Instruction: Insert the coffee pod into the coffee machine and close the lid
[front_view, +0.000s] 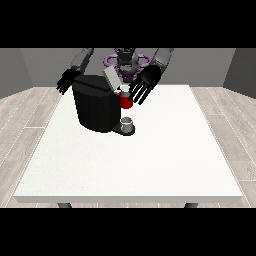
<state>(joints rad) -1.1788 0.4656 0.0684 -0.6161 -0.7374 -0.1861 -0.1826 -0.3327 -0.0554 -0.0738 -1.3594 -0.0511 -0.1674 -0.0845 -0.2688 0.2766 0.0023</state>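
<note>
On the white counter (150, 165), upper left: black coffee machine (96, 107), lid (112, 80) raised, grey cup (127, 123) on its tray. We list the coffee pod (124, 89) at the red holder (125, 102), beneath the spread, empty robot hand at the view's right (145, 84). We judge it light, rigid, small; take hold by its sides. Other robot hand (66, 81): fingers relaxed, behind the machine.

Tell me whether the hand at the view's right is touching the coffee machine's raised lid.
Cannot tell. In the front view the hand at the view's right, fingers spread, overlaps the area beside the raised lid of the coffee machine; neither contact nor a gap shows plainly.
</note>
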